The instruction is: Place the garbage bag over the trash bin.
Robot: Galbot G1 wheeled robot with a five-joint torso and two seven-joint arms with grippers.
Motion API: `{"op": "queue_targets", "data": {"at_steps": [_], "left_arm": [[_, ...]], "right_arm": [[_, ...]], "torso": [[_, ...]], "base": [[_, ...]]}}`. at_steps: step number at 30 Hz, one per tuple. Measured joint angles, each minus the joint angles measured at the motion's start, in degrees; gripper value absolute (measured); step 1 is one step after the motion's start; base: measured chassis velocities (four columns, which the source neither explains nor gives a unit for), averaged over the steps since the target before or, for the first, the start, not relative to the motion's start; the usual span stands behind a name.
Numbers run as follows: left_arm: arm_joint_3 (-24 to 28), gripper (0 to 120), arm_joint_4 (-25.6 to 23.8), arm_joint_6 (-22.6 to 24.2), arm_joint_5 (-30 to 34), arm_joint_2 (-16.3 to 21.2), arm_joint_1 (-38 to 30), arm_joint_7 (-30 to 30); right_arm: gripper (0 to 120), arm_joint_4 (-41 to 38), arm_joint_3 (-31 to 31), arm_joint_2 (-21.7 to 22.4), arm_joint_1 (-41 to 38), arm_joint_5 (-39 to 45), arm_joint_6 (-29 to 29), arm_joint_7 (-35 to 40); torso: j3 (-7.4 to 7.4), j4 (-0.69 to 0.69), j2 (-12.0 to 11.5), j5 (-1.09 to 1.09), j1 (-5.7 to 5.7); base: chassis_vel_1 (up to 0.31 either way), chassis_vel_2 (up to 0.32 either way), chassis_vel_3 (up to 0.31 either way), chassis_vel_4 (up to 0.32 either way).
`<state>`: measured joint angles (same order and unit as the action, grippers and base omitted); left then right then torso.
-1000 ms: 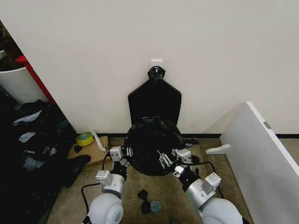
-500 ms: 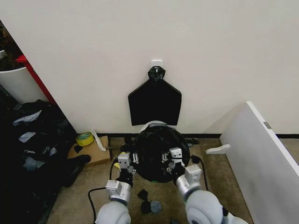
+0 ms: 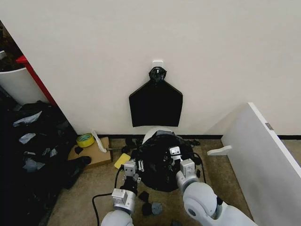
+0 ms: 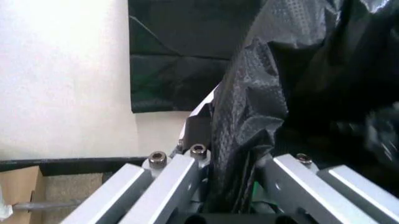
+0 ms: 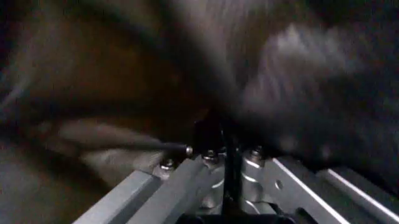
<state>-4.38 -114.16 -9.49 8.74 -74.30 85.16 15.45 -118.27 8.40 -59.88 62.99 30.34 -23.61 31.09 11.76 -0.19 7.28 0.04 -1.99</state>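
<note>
**Bag draped on the bin, both grippers at its hem**

Down on the floor against the wall sits the trash bin (image 3: 151,133), only a sliver of cream rim peeking out at the back. The black garbage bag (image 3: 157,162) blankets nearly all of it. It looks thin, soft and slippery, so it should weigh almost nothing but crumple freely; the best hold is a bunched pinch at the hem.

The left gripper (image 3: 133,168) is at the near-left edge, fingers pinching a fold of film. The right gripper (image 3: 177,157) is over the right side; its wrist view is smeared, so its grip I cannot tell. The bin's base is hidden.
</note>
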Motion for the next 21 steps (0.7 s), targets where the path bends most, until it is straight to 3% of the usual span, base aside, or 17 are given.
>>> {"op": "queue_targets", "data": {"at_steps": [6, 13, 21], "left_arm": [[0.18, 2, 0.18, -1.37, -2.07, 0.15, 1.27, -0.85], [0.28, 2, 0.45, -1.65, -2.73, 0.1, 1.57, -0.98], [0.17, 2, 0.86, -1.51, -2.64, 0.04, 1.11, -0.82]], "right_arm": [[0, 3.07, -1.08, 0.24, -2.14, -3.85, 0.48, -1.23], [0, 5.7, -2.7, 0.86, -0.48, -12.45, 6.34, -6.16], [0, 0.52, -1.82, 2.01, 3.43, -5.19, 9.01, -8.16]], "torso": [[0.0, 0.01, 0.0, 0.0, 0.0], [0.0, 0.0, 0.0, 0.0, 0.0], [0.0, 0.0, 0.0, 0.0, 0.0]], "base": [[0.0, 0.0, 0.0, 0.0], [0.0, 0.0, 0.0, 0.0], [0.0, 0.0, 0.0, 0.0]]}}
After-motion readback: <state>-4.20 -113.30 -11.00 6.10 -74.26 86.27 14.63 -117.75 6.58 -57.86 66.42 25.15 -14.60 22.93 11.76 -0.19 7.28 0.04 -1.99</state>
